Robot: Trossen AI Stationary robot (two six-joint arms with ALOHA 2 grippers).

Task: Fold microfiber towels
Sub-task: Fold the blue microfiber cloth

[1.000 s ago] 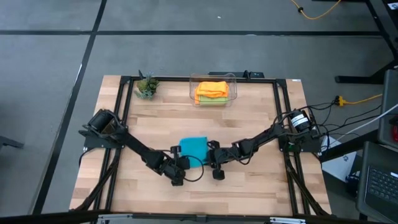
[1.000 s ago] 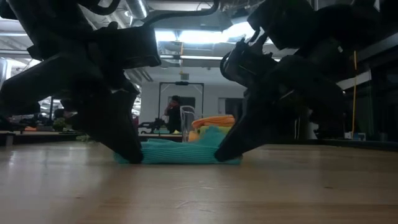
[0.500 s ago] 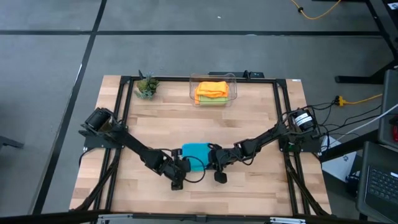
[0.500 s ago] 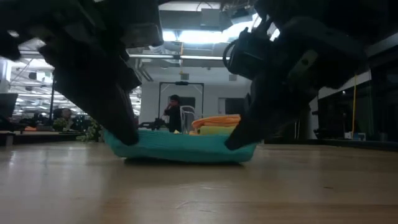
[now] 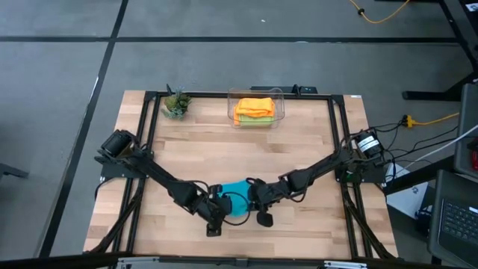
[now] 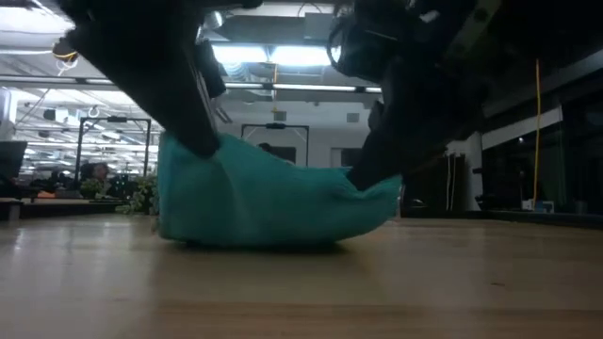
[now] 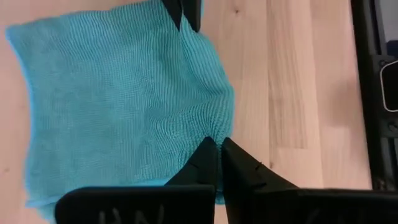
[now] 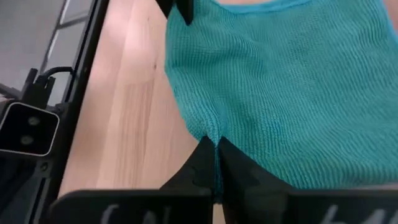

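Note:
A teal microfiber towel (image 5: 237, 200) hangs between my two grippers near the table's front middle, with its lower part (image 6: 247, 237) resting on the wood. My left gripper (image 5: 223, 202) is shut on its left raised corner. My right gripper (image 5: 251, 196) is shut on its right raised corner, a little lower (image 6: 366, 177). Orange and green towels lie stacked in a clear bin (image 5: 258, 108) at the far edge. My left gripper pinches the towel's near-left corner (image 7: 213, 129) between its two fingers, slanting down from the table's left. That corner (image 6: 213, 149) is lifted and the cloth hangs slack below it. My right gripper pinches the near-right corner (image 8: 209, 132) between its two fingers, slanting down from the table's right. That corner (image 6: 375, 185) is raised less than the left one, and the towel sags between the two holds.
A small potted plant (image 5: 176, 103) stands at the far left corner. Bare wood lies between the towel and the bin, and on both sides of the grippers. The black frame rails (image 5: 146, 149) run along the table's left and right sides.
Both grippers have risen and drawn toward the table's near edge, the left one higher. The towel, which lay flat, now has its near edge lifted by both corners. Its far part has stayed on the table and slid toward the near edge.

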